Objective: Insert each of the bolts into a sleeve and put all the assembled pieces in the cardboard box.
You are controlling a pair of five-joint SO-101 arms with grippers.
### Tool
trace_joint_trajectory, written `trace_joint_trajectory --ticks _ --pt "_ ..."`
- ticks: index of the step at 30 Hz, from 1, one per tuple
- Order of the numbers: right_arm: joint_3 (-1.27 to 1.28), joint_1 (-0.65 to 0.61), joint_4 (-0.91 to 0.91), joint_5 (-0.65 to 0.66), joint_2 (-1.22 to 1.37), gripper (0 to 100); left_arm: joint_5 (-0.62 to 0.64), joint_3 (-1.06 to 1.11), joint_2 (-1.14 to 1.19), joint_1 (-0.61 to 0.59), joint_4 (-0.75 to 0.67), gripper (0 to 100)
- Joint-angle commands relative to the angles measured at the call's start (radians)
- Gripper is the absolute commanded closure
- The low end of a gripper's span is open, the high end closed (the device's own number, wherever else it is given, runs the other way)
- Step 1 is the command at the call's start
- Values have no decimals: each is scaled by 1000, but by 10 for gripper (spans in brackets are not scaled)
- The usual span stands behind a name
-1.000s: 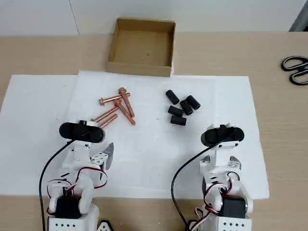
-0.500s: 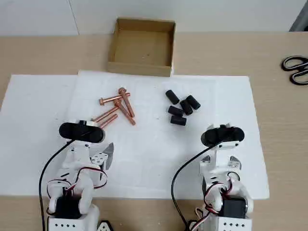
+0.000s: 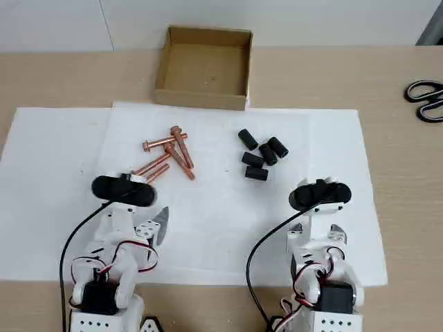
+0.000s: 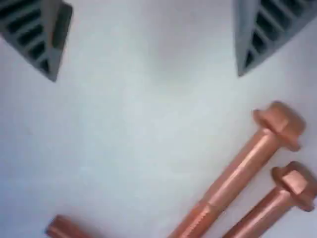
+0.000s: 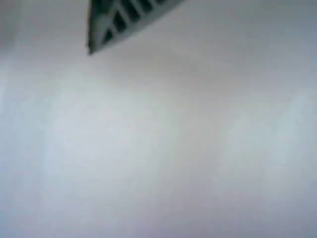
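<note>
Bolts (image 3: pixel 160 143): five copper ones, flat in a loose pile on the left half of the white paper (image 3: pixel 221 207), which covers a wooden table (image 3: pixel 387 83) with a white wall behind. Long axes are mixed: one left-right, the rest diagonal or near-far. Five black sleeves (image 3: pixel 268 153) cluster to their right. One cardboard box (image 3: pixel 201 99) sits far centre, scissors (image 3: pixel 423 93) far right. Left gripper (image 4: pixel 144 59) is spread, just near of the bolts. Right gripper (image 3: pixel 318 232): can't tell.
</note>
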Motion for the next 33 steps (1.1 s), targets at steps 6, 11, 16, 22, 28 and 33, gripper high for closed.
trace_joint_trajectory --ticks 6,11,16,22,28,33 --pt "-5 4 -18 -2 -10 742 -6 -2 -9 20 -31 778" --pt "-11 8 -19 20 -10 742 -8 1 -9 14 -54 778" --pt "-80 27 13 255 -8 742 -6 -35 -9 -89 -84 778" --pt "-299 219 12 288 4 742 -31 -156 -9 -196 -49 778" --pt "-509 239 18 336 156 742 -63 -320 37 -199 44 778" --pt "-825 234 70 333 593 742 -58 -512 276 -201 44 778"
